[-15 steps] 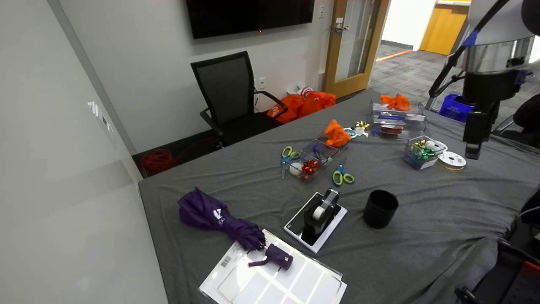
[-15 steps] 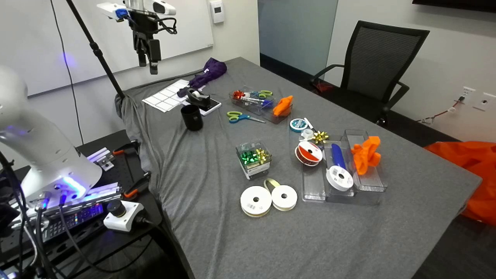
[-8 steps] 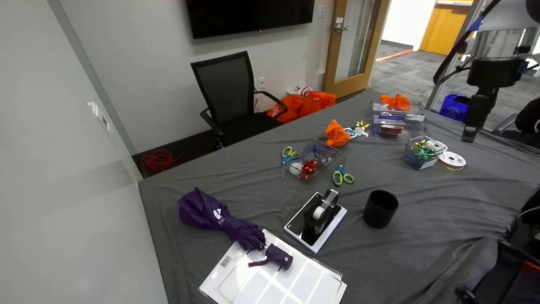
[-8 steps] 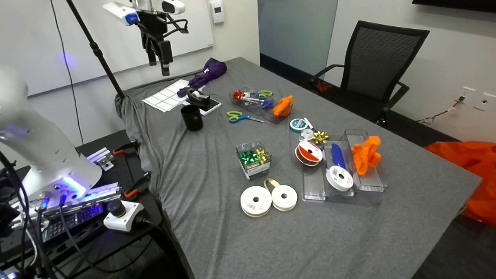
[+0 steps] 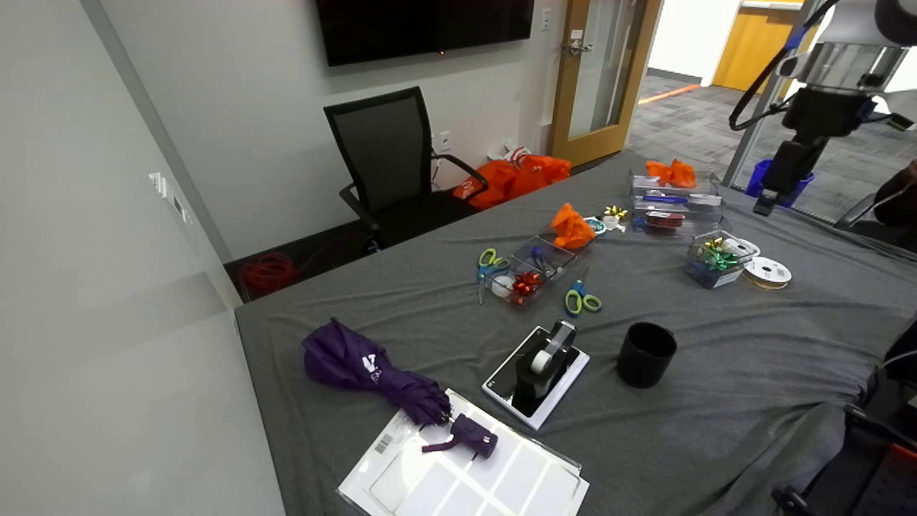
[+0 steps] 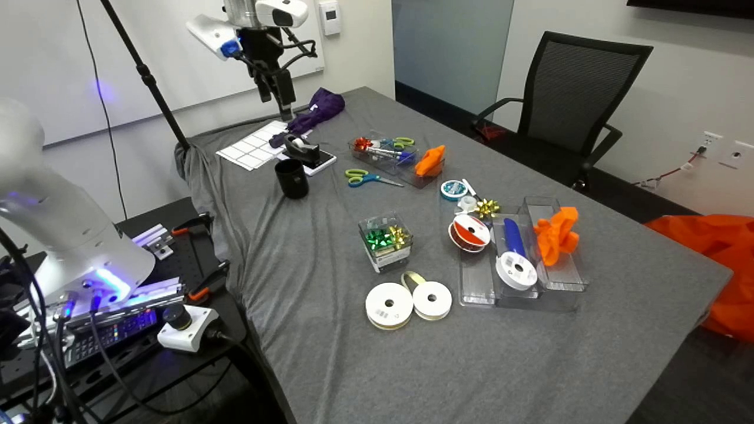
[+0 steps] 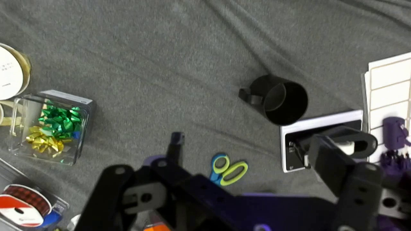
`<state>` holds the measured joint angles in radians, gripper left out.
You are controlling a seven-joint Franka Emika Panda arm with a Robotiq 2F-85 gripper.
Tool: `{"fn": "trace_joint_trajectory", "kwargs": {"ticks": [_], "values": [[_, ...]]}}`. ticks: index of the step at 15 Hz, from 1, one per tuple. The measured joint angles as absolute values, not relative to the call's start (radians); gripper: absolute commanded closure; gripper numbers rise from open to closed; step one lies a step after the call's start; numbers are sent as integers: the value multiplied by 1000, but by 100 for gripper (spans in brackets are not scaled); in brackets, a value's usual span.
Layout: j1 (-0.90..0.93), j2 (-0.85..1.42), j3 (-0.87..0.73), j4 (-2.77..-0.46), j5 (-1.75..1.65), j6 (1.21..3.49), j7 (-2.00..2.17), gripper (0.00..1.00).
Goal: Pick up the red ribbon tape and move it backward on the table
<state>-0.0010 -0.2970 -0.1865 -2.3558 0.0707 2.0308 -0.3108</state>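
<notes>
place: office meeting room | shown by: mesh chair (image 5: 387,150) — wall screen (image 5: 430,29) — whiteboard (image 6: 177,70), glass-paned door (image 5: 600,75)

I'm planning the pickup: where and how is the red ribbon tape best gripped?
Likely grip the red ribbon tape across its outer rim, from above: its round flange faces mostly upward, and it sits in or on the clear tray (unclear which), whose walls could block a side approach.

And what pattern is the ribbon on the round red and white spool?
The wound ribbon has dark red and black checks, clearest in the wrist view.
</notes>
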Motion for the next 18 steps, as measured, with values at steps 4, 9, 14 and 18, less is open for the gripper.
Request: {"fn": "trace_joint_trajectory", "kwargs": {"ticks": [4, 9, 14, 18], "values": [[-2, -232, -201, -2344, 164, 2235, -335, 0], [-6, -173, -200, -2326, 146, 2348, -359, 0], [-6, -178, -197, -2326, 146, 2348, -358, 0], [-6, -178, -196, -2326, 146, 2348, -358, 0]]}}
